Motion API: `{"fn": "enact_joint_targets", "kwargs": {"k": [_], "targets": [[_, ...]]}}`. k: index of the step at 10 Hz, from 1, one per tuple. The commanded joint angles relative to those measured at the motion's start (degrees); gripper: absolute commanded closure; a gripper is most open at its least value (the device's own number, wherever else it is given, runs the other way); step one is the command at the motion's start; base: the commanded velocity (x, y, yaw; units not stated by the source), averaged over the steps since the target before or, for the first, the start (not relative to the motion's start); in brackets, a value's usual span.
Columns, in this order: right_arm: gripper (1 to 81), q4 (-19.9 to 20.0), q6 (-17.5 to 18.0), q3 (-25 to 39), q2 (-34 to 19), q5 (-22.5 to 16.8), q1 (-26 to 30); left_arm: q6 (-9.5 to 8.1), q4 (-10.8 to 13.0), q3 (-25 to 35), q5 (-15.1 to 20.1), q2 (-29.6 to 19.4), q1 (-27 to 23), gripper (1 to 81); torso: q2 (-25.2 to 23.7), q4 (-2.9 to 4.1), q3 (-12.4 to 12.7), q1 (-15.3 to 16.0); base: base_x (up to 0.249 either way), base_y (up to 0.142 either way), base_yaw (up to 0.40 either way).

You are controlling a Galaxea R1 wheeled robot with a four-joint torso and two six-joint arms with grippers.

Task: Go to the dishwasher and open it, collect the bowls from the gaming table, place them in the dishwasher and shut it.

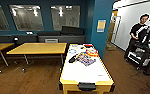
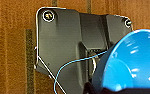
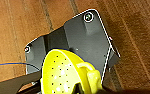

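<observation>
While your gaming table (image 1: 86,72) sits lower center of the head view, blue bowl (image 2: 131,65) fills left wrist's lower right, yellow-green bowl (image 3: 63,75) right wrist's bottom; gripper grip: can't tell.

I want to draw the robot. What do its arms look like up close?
Both wrist views show a dark grey plate with a pale outline and round silver fittings at its corners. A thin blue cable loops across the left wrist's plate, and another blue cable runs beside the right wrist's plate.
</observation>
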Motion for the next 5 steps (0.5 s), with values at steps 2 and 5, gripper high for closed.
{"fn": "enact_joint_targets", "kwargs": {"k": [2,5], "targets": [[81.1,-1.02,-0.27,0.1,-1.82,-3.06,1.92,-0.24,-0.15,-2.77,3.3,0.54,-2.49,81.1,0.0,0.0,-0.02,0.0,0.0,0.0,-0.378],[81.1,-1.02,-0.27,0.1,-1.64,-3.06,1.83,-0.24,0.11,-4.88,3.48,2.3,-2.49,81.1,0.0,0.0,-0.02,0.02,0.0,0.0,-0.381]]}}
